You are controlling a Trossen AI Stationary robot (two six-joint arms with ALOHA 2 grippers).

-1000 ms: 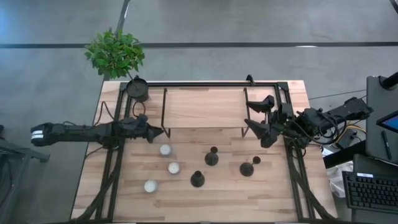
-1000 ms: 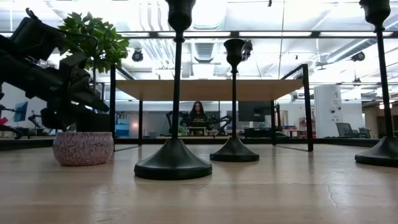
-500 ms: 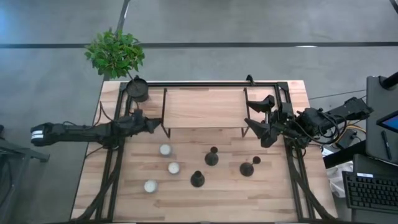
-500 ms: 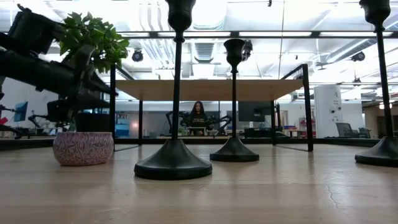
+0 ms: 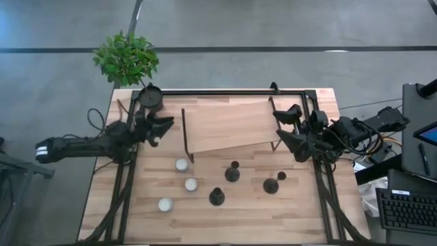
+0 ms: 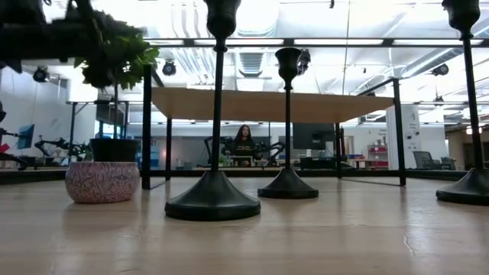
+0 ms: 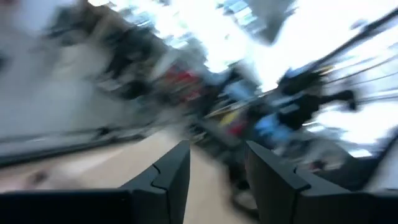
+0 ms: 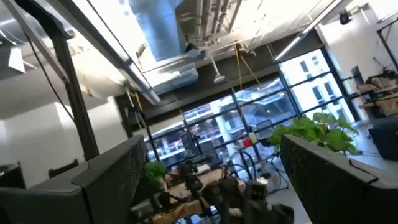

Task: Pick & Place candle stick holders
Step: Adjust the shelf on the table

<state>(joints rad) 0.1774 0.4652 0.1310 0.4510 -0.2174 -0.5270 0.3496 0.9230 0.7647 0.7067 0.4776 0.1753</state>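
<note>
Candle stick holders (image 5: 233, 172) stand in the middle of the surface (image 5: 273, 212), untouched. Left hand (image 5: 161, 126), narrow and empty, could bump the tilted shelf (image 5: 229, 128) (already crooked). Right hand (image 5: 285, 128), spread wide, empty, might too.

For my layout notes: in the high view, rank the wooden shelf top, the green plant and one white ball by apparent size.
1. wooden shelf top
2. green plant, though it stands nearer the camera
3. white ball

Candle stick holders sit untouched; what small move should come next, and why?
Probably the right gripper, open and empty, should swing toward the nearest matte black flared-base candle stick holder, standing free on the wooden table nearby.
</note>
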